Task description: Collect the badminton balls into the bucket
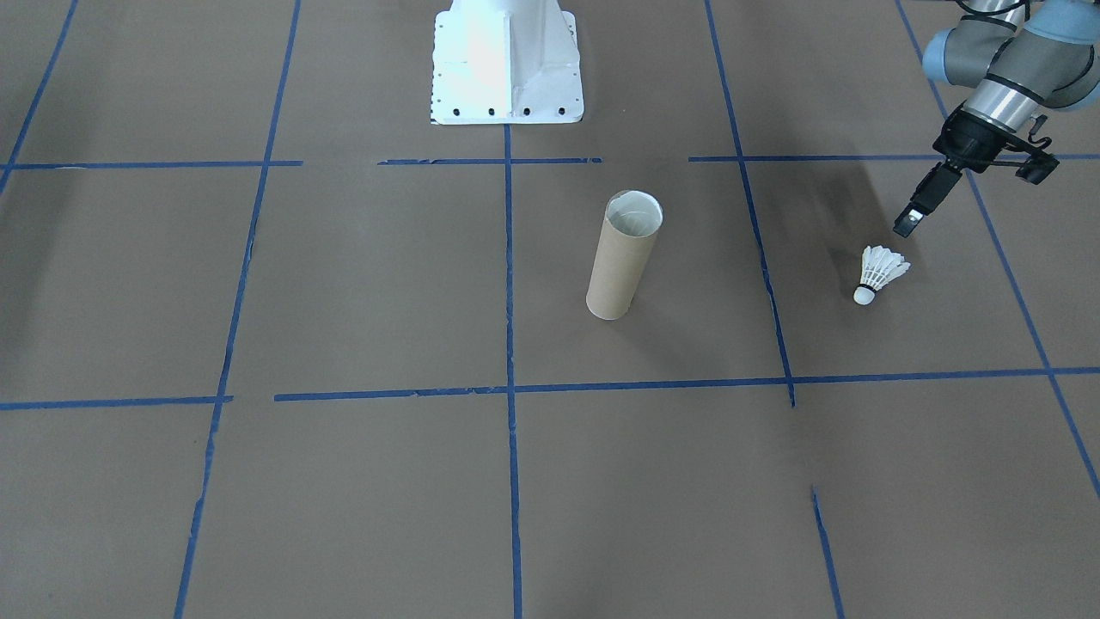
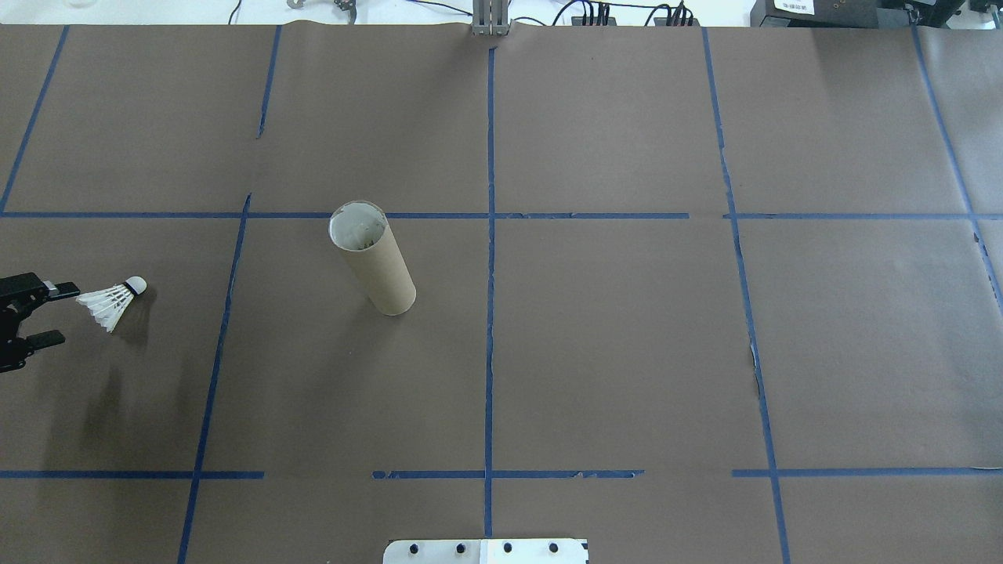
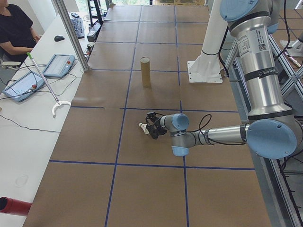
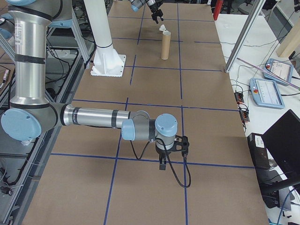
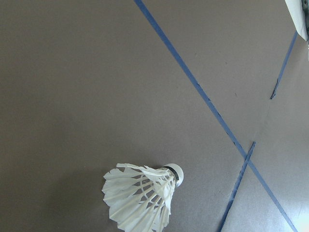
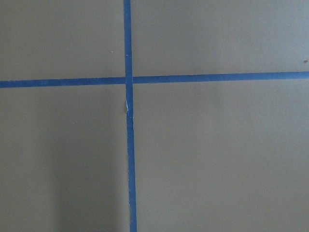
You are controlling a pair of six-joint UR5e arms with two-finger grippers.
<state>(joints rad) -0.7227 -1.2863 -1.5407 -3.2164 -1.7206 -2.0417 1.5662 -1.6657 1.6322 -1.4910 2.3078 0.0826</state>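
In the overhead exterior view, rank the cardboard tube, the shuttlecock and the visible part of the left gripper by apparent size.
1. cardboard tube, clearly largest.
2. left gripper and shuttlecock: look similar; the gripper is cut off by the frame edge, so unranked.

No text can really be read: the near silver-grey robot arm (image 3: 258, 66) carries small printed white labels (image 3: 256, 44), but their letters are too small to make out.

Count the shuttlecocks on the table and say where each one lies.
1. The shuttlecock lies on its side on the brown paper, just ahead of the open left pincer and apart from the upright cardboard tube. Nothing visible inside the tube.
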